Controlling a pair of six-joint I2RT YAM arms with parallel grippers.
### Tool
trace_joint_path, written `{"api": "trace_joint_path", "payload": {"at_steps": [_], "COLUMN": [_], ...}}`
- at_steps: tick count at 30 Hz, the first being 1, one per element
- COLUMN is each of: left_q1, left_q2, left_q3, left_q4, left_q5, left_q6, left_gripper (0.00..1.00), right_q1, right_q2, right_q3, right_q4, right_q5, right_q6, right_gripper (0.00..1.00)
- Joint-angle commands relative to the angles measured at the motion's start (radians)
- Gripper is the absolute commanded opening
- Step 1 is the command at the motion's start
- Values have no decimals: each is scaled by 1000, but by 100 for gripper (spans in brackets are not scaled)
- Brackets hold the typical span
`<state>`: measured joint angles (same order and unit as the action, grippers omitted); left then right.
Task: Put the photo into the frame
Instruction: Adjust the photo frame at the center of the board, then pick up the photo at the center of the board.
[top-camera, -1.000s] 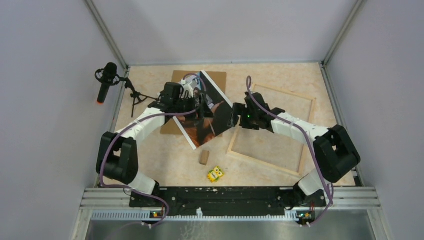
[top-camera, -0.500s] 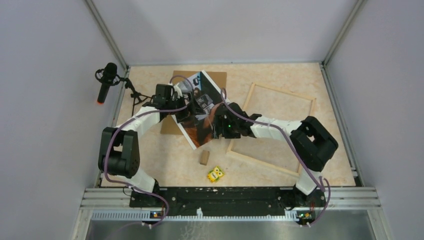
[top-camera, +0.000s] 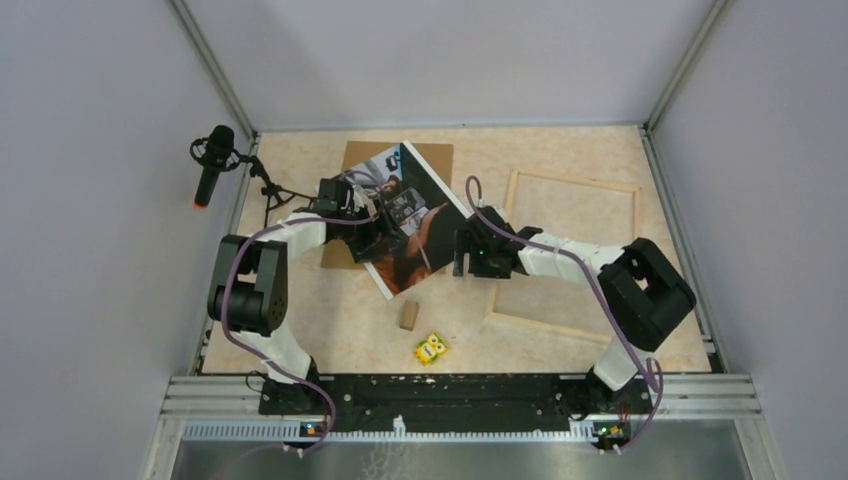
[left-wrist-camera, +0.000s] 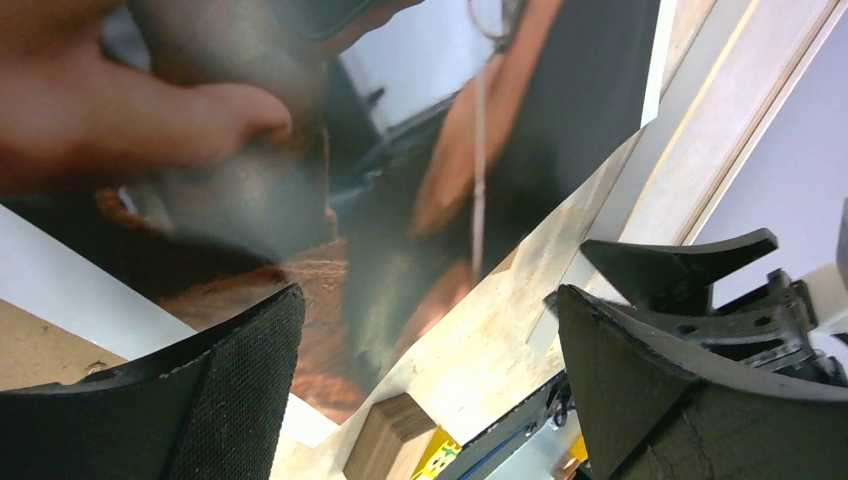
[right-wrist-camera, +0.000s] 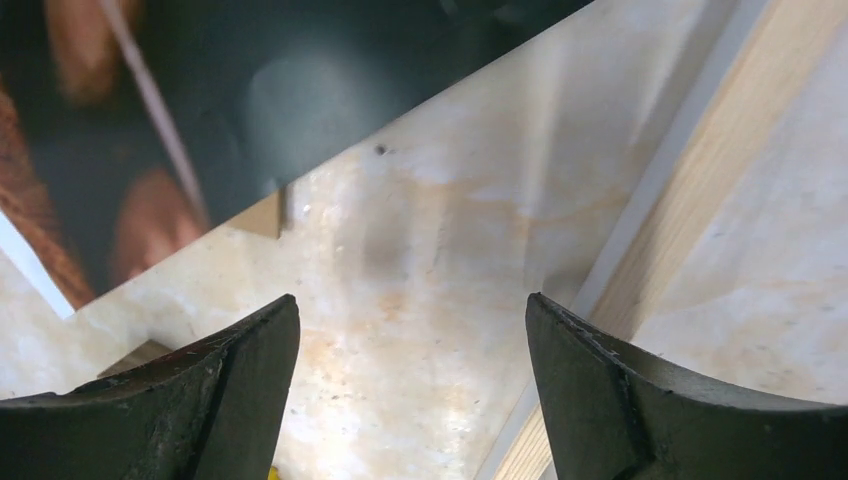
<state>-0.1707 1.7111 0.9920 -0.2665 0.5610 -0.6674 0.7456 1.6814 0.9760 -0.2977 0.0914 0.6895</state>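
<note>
The left pincer (left-wrist-camera: 425, 330) hung wide open, empty, over the photo (top-camera: 418, 215); the right pincer (right-wrist-camera: 410, 320) gaped empty beside the frame (top-camera: 575, 181).

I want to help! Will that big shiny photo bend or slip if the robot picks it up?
Probably bends: the photo looks like a thin sheet lying flat. Its glossy face shows reflections, so it may slip.
</note>
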Motion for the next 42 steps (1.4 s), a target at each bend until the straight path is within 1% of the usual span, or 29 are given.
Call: {"api": "trace_joint_path", "payload": {"at_steps": [1, 3, 5, 7, 12, 15, 19, 22, 25, 27, 29, 33, 35, 38, 40, 42], "left_q1": [12, 16, 17, 17, 19, 20, 21, 23, 23, 23, 23, 23, 23, 23, 23, 22], "left_q2": [20, 25, 29, 36, 62, 89, 108, 104, 106, 109, 110, 111, 114, 120, 119, 116], "left_q3": [-9, -11, -14, -19, -32, -35, -33, -33, -33, -32, -31, -30, -32, -33, -35, -37], "left_q4": [-12, -14, -9, -9, -8, -8, -15, -18, -18, -21, -23, -23, -22, -18, -13, -1], "left_q5": [-2, 2, 11, 18, 24, 47, 57, 44, 44, 44, 42, 43, 44, 55, 61, 69], "left_q6": [-45, -51, -58, -64, -84, -97, -99, -98, -99, -98, -97, -98, -98, -102, -103, -101], "left_gripper": [98, 98, 98, 98, 98, 98, 98, 98, 98, 98, 98, 98, 98, 98, 98, 98], "right_q1": [-69, -80, -84, -104, -234, -297, -348, -379, -385, -385, -386, -385, -386, -385, -384, -381], "right_q2": [-45, -40, -35, -25, -6, 19, 65, 137, 213, 255, 284, 301, 307, 315, 317, 319], "right_q3": [2, 13, 18, 17, -19, -12, 33, 105, 182, 209, 209, 139, 112, 97, 96, 95], "right_q4": [-33, -14, 42, 96, 258, 290, 290, 290, 258, 268, 330, 546, 630, 702, 714, 723], "right_q5": [20, -5, -49, -77, -186, -247, -259, -341, -388, -443, -541, -684, -723, -750, -729, -703], "right_q6": [-15, -15, -6, 46, 160, 185, 148, 93, 40, 31, 54, 172, 223, 268, 279, 282], "right_gripper": [82, 82, 83, 84, 84, 84, 84, 83, 82, 80, 76, 71, 67, 62, 54, 42]}}
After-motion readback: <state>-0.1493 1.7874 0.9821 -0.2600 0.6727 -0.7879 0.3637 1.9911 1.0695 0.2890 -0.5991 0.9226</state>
